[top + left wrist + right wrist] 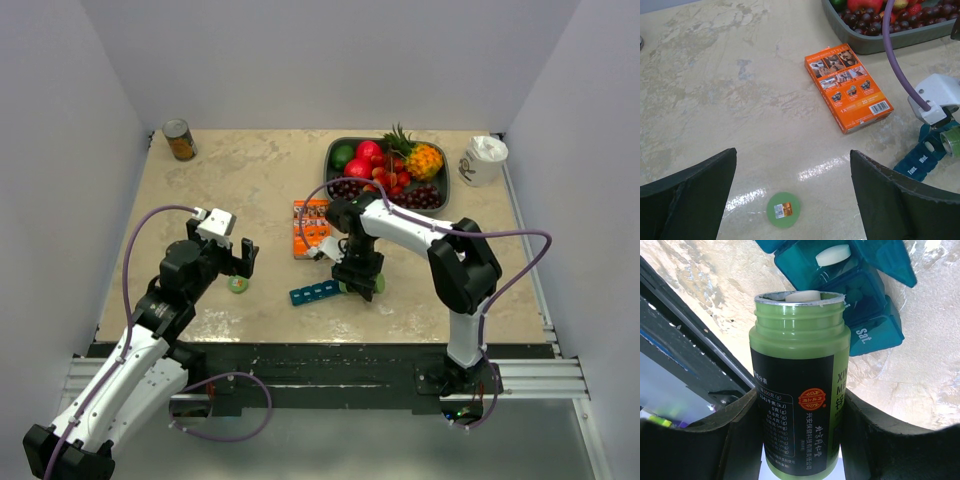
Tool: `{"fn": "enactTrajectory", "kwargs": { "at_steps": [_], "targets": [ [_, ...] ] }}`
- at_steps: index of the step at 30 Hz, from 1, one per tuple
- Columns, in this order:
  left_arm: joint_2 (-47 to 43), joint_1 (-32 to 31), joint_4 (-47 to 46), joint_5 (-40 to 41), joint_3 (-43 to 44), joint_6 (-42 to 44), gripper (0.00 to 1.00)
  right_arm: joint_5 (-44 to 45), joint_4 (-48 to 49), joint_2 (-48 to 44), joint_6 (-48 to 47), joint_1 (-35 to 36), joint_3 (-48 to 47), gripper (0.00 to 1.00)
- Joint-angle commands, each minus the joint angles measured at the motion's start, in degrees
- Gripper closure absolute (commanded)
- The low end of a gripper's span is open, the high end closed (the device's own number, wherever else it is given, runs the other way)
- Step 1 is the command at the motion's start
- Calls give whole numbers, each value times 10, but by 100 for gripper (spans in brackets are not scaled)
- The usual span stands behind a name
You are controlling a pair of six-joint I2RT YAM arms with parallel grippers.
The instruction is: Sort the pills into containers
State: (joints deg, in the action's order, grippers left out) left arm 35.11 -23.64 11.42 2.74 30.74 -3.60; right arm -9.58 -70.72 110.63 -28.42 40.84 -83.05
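The containers are a teal-blue pill organiser lying on the table in front of the right arm. In the right wrist view its open compartments hold white pills. My right gripper is shut on a small green bottle, tilted with its uncapped mouth towards the organiser and a white pill at the rim. The top view shows this gripper at the strip's right end. My left gripper hangs open above the bottle's green cap, which lies flat on the table between the fingers.
An orange box lies behind the organiser. A grey tray of fruit stands at the back right, with a white cup to its right. A tin can stands at the back left.
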Motion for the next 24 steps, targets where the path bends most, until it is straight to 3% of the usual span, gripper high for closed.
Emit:
{"fn": "enactTrajectory", "kwargs": {
  "at_steps": [1,24],
  "targets": [
    [-4,4,-24,-5,16,8,1,-6,-14,3,7,3,-28,100],
    [-3,4,-23,-7,17,8,1,-1,-16,-2,2,3,-27,100]
  ]
}}
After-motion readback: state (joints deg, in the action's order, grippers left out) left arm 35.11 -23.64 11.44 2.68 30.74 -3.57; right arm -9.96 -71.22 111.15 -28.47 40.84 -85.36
